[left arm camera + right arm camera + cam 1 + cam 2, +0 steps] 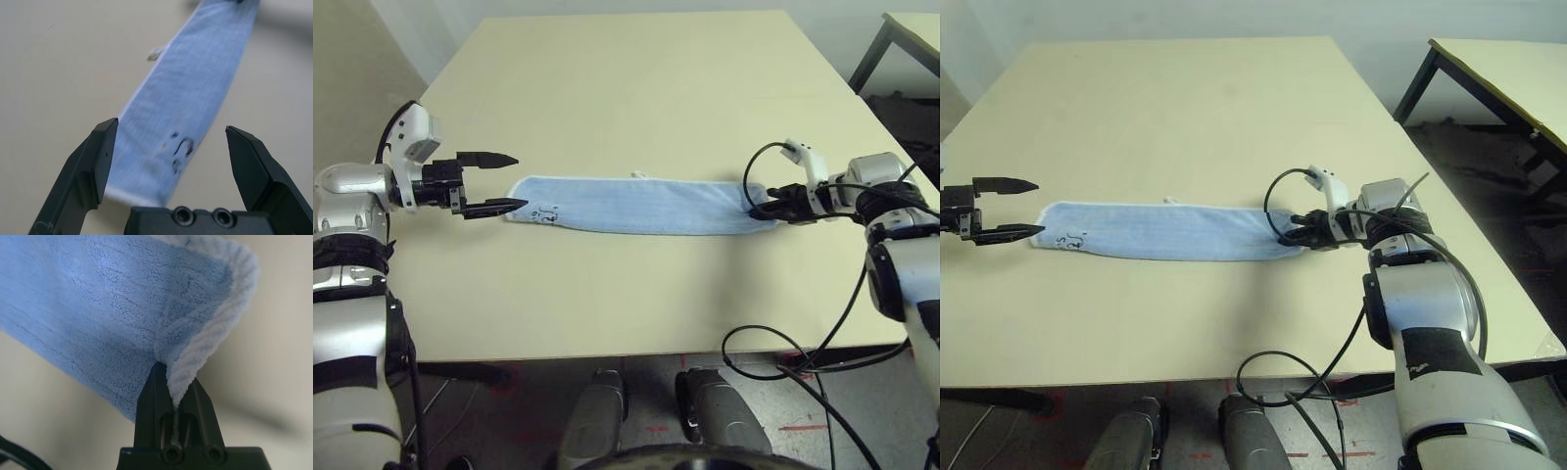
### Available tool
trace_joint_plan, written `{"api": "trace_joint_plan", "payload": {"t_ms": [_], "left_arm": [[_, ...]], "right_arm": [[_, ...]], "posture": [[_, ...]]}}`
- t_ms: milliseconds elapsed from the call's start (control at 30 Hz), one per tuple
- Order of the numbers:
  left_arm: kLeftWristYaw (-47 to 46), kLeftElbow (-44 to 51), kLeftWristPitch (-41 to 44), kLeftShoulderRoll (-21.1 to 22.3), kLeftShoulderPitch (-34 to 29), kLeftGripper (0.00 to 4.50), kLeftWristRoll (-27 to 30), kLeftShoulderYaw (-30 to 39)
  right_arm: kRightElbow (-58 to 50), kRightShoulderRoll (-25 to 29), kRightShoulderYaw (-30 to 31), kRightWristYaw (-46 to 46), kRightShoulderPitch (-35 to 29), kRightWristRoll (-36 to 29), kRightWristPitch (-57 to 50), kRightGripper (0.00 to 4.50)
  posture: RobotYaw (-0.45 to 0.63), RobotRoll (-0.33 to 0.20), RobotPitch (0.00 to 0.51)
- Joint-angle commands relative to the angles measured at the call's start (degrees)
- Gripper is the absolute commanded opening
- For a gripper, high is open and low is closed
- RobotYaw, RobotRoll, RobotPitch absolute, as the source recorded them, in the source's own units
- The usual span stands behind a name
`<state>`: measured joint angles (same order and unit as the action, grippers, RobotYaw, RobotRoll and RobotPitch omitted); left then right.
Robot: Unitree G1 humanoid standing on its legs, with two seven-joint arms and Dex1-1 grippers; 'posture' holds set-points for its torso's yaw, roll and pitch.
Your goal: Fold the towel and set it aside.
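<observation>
No readable text, brand, number or sign anywhere. Only mark: a small dark embroidered motif (545, 213) on the towel (636, 206), near its end on the robot's left, too small and blurred to read as letters. Seen closer in the left wrist view, still just dark curls.

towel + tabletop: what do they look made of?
The towel: looks like soft terry or microfibre cloth, light blue, with a fuzzy looped pile and a paler plush edge, pinched in the right gripper.
The tabletop: probably laminate or painted board, smooth, matte, pale yellow; the core is not visible.
</observation>
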<state>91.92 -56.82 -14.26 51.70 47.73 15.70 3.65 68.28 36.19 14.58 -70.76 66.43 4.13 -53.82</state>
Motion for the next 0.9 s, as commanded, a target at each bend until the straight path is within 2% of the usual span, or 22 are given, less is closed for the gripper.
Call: {"api": "trace_joint_plan", "payload": {"t_ms": [33, 200, 500, 600, 767, 900], "left_arm": [[0.6, -1.1, -0.5, -0.3, 0.7, 4.50, -1.0, 0.5], [0.5, -1.9, -0.9, -0.6, 1.4, 4.50, -1.5, 0.5], [0.6, -2.2, -1.0, -0.5, 1.9, 4.50, -2.1, 0.5], [0.6, -2.2, -0.9, -0.1, 1.8, 4.50, -2.1, 0.4], [0.6, -2.3, -1.0, 0.1, 1.9, 4.50, -2.3, 0.2], [0.6, -2.6, -1.0, -0.3, 2.3, 4.50, -2.7, 0.1]], "right_arm": [[0.0, 3.0, 4.3, -2.5, 1.3, 4.9, 4.1, 0.04], [0.9, 4.7, 6.5, -2.5, 2.0, 8.6, 10.1, 0.04], [2.6, 5.9, 6.2, 0.4, 3.1, 11.6, 16.6, 0.04], [0.7, 6.3, 8.0, -1.5, 3.6, 13.6, 19.6, 0.04], [-6.4, 4.8, 9.3, -9.0, 5.2, 14.0, 15.3, 0.04], [-19.7, 3.9, 9.6, -13.7, 3.1, 12.2, 6.1, 0.04]], "posture": [[0.01, 0.000, 0.123], [0.01, 0.000, 0.119], [0.01, 0.000, 0.115], [0.01, 0.000, 0.115], [0.01, 0.000, 0.114], [0.01, 0.000, 0.114]]}}
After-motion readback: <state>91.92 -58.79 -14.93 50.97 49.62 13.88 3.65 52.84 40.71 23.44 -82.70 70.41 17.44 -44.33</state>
